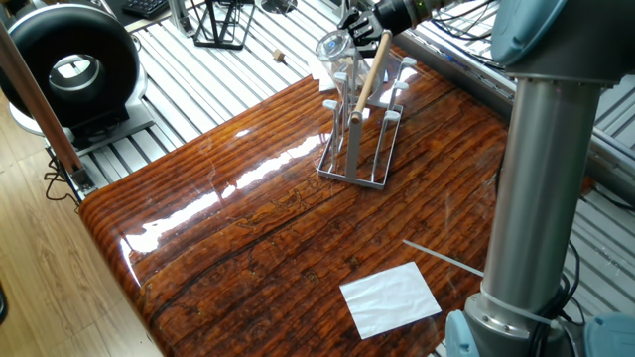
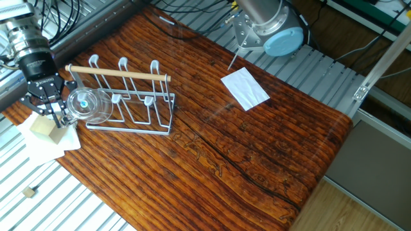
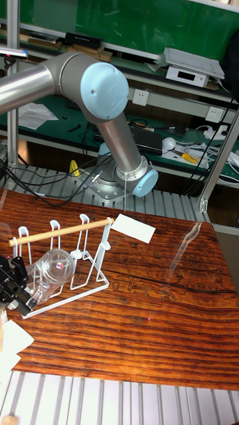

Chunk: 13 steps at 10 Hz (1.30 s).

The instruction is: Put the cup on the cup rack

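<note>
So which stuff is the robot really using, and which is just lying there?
Using: the gripper, the cup, the cup rack.
Just lying there: white paper, black wire stand, small wooden block.

Apart from the brand name "ROBOTIQ" on the gripper, no text, label, brand, number or sign can be read in any of the three views. The white sheet of paper (image 2: pixel 244 88) lying on the glossy brown wooden table (image 2: pixel 257 147) is seen blank. The light-blue joint cap (image 3: pixel 103 90) of the grey robot arm carries no legible marking. Items on the shelves before the green wall (image 3: pixel 146 23) are too small for lettering to be made out.
</note>
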Each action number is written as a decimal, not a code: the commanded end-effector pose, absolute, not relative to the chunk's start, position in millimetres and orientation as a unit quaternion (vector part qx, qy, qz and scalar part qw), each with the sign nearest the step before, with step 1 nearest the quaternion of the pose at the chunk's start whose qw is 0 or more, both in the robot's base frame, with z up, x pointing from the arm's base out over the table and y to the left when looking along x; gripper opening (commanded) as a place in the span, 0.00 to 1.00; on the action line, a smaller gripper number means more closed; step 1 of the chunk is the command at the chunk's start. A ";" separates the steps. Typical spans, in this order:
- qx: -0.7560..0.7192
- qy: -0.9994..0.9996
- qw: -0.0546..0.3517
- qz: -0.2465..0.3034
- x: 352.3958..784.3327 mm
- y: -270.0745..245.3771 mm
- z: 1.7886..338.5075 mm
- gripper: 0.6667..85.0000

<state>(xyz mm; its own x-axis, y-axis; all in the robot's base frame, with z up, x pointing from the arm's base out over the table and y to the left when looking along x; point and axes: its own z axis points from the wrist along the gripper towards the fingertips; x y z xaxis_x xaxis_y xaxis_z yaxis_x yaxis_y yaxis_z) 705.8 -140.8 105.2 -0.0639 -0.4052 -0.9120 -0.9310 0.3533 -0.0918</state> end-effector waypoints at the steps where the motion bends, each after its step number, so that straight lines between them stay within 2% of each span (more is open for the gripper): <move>1: -0.491 0.665 0.485 0.284 707.5 -138.9 115.2 0.17; 3: -0.491 0.661 0.489 0.287 708.0 -137.0 119.2 0.18; 7: -0.501 0.656 0.482 0.292 704.2 -133.3 119.4 0.37; 10: -0.503 0.657 0.478 0.294 702.4 -132.5 117.8 0.39; 13: -0.511 0.667 0.448 0.304 690.5 -133.9 109.3 0.39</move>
